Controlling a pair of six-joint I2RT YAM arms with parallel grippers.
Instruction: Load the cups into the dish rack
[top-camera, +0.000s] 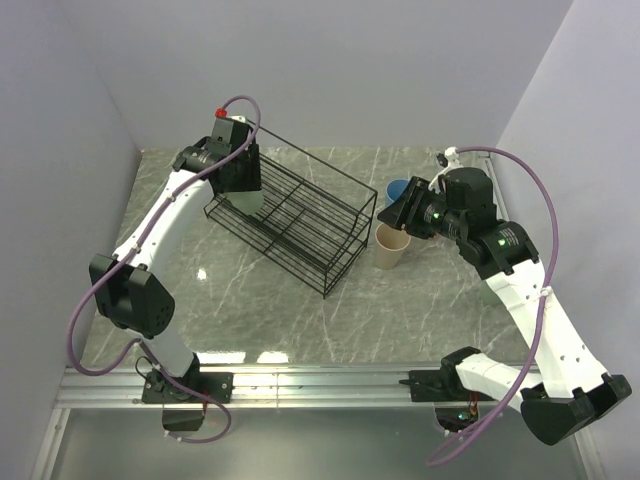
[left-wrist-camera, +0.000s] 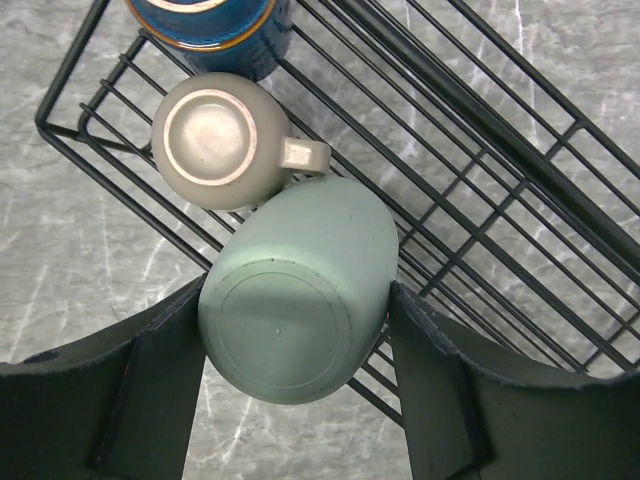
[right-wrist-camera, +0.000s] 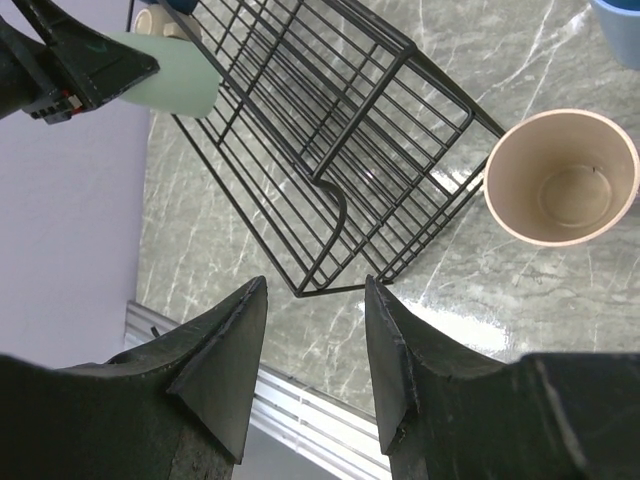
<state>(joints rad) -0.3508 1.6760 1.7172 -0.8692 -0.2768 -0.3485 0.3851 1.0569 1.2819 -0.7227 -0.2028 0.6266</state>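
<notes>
My left gripper is shut on a pale-green cup, held upside down with its base toward the wrist camera. The cup hangs over the edge of the black wire dish rack, close beside an upturned tan handled mug. A dark navy mug stands past that one in the rack. From above, the left gripper is at the far-left end of the rack. My right gripper is open and empty, hovering by a beige cup and a blue cup that stand on the table.
The beige cup stands just off the rack's right end, the blue cup behind it, with the right gripper above them. Grey walls close in the marble table at the left, back and right. A metal rail runs along the near edge.
</notes>
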